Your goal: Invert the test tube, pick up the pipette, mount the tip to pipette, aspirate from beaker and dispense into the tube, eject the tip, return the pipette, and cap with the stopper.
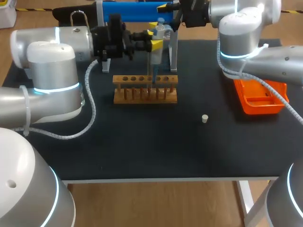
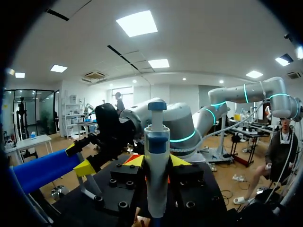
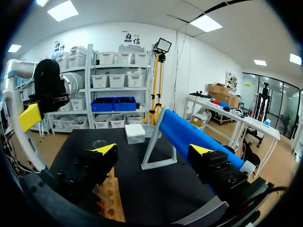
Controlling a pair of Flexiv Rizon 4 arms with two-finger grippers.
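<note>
My left gripper (image 1: pixel 152 43) is shut on the white and blue pipette (image 1: pixel 159 31), held upright over the wooden tube rack (image 1: pixel 145 90). The pipette's thin lower end reaches down to the rack's holes. In the left wrist view the pipette (image 2: pixel 156 156) stands between my yellow fingertips (image 2: pixel 135 161). My right gripper (image 1: pixel 176 13) hangs open behind the pipette, beside the blue stand (image 1: pixel 132 11); its fingers (image 3: pixel 105 149) stand wide apart with nothing between them. A small white stopper (image 1: pixel 204 118) lies on the mat right of the rack. A clear beaker (image 3: pixel 100 143) sits left of the rack.
An orange tray (image 1: pixel 259 97) lies at the right under my right arm. A white box (image 3: pixel 135 133) stands near the blue stand's metal frame (image 3: pixel 158 151). The black mat (image 1: pixel 142 146) in front of the rack is bare up to the table's front edge.
</note>
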